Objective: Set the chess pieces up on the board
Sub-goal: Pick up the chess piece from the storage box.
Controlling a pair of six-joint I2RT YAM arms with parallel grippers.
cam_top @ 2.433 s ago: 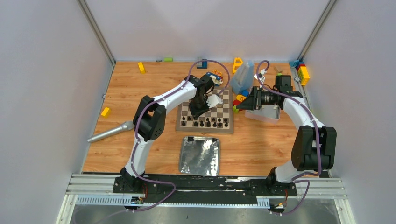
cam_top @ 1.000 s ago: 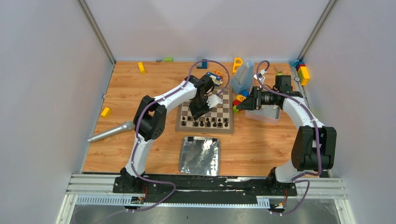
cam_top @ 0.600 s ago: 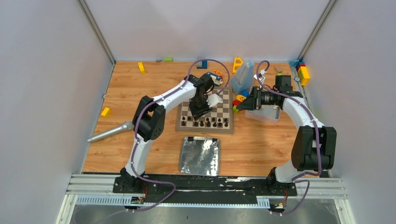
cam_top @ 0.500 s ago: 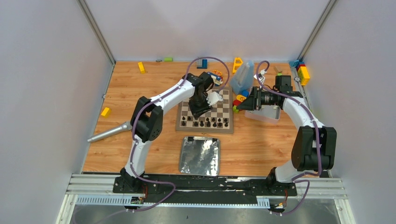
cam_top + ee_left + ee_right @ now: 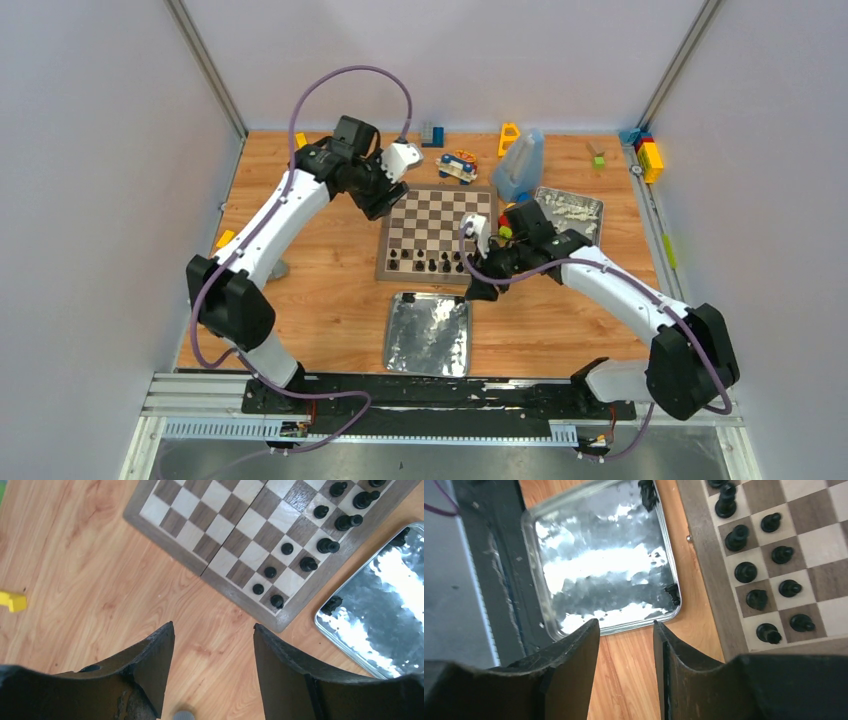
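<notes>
The board (image 5: pixel 440 228) lies mid-table, with small black chess pieces (image 5: pixel 440 263) in its two near rows, also seen in the left wrist view (image 5: pixel 300 545) and the right wrist view (image 5: pixel 769 570). Two more pieces (image 5: pixel 672 593) lie on the silver tray (image 5: pixel 599 565) in front of the board. My left gripper (image 5: pixel 378 205) hangs off the board's far left corner; its jaws (image 5: pixel 213 626) stand open over bare wood with nothing between them. My right gripper (image 5: pixel 478 288) is at the board's near right corner, open (image 5: pixel 625 622) and holding nothing, beside the tray's edge.
A second silver tray (image 5: pixel 570 208) holding white bits sits at the back right. A bluish clear container (image 5: pixel 520 165) and coloured toy blocks (image 5: pixel 648 155) stand along the back. A yellow block (image 5: pixel 225 240) and a grey microphone (image 5: pixel 275 268) lie left, partly under my left arm.
My left arm lifted off the board, swung back-left and opened. My right arm swung from the back right down to the board's near right corner and opened wider.
</notes>
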